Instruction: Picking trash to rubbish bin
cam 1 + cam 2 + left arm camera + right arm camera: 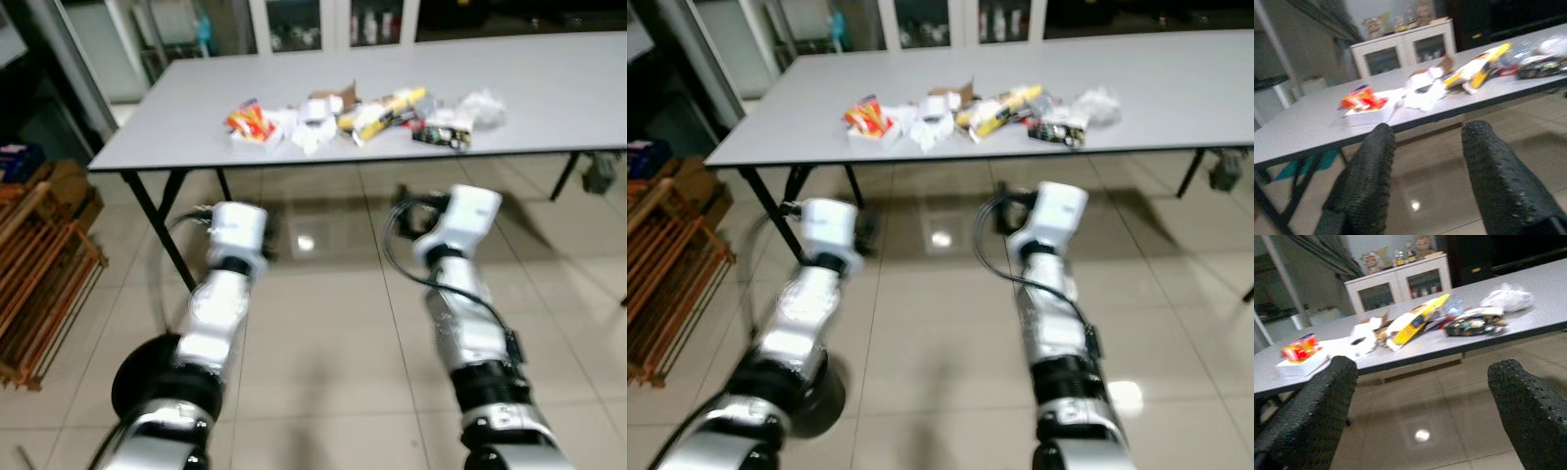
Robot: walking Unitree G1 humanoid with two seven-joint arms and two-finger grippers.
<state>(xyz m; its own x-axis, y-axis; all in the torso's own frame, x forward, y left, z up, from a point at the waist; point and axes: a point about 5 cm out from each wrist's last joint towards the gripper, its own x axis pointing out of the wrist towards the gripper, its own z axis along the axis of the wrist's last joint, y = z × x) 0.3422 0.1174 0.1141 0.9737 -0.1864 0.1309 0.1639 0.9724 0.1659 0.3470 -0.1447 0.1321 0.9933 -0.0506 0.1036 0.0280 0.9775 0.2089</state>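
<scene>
Grey desk (549, 88) is seen ahead, above tiled floor (333, 323). Trash is bunched in a row near the desk's front edge: red-orange packet (250, 121) at the robot's left end, resting on a white box; crumpled white paper (312, 125) beside it; brown cardboard scrap (345, 96) just behind; yellow wrapper (384, 112) lying at an angle in the middle; dark printed packet (443, 135) to its right; clear crumpled plastic bag (482, 108) at the right end. All pieces are lying on the desk, none held.

Both arms are raised in front of the desk, above its top's level, well short of the trash. Left claw (1425, 171): fingers (1371, 181) are spread apart, nothing between them, floor and desk edge seen through the gap. Right claw (1420, 416): fingers (1317, 411) are spread wide, nothing gripped, pointed toward the yellow wrapper and dark packet.

White cabinet (1400, 281) with glass doors is seen behind the desk, small figures on its top. Wooden slatted rack (34, 274) stands on the floor at the robot's left. A round dark object (137, 377) is seen on the floor beside the left arm; what it is cannot be told. Head views are slightly blurred.
</scene>
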